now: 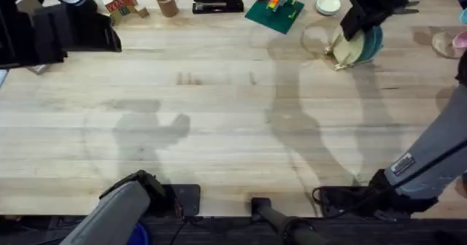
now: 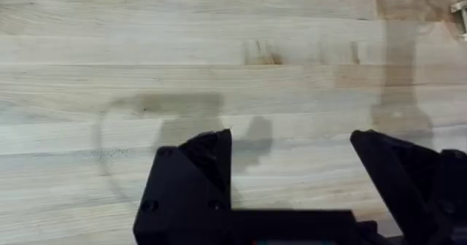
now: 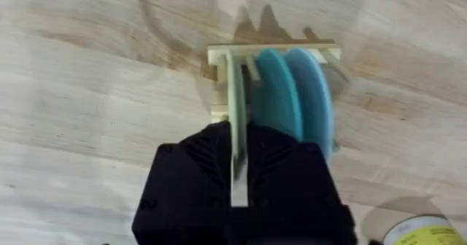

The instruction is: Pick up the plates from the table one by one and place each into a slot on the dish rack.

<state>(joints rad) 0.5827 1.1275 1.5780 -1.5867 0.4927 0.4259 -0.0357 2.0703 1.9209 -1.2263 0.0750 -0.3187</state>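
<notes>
Rack point(image 3: 219, 55) with cream plate point(image 3: 236, 99); teal plates point(image 3: 295, 92)

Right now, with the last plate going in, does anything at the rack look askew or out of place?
Nothing stands out. The two teal plates stand upright in the dish rack, and the right gripper holds the cream plate on edge in the next slot, parallel to them. The table around the rack shows no spill or damage.

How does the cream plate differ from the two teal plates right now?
The cream plate is pale; the teal plates are blue-green. The cream plate is pinched edge-on in the right gripper; nothing grips the teal plates. The cream plate sits at one end of the dish rack, the teal plates beside it. All three stand upright and look alike in size.
</notes>
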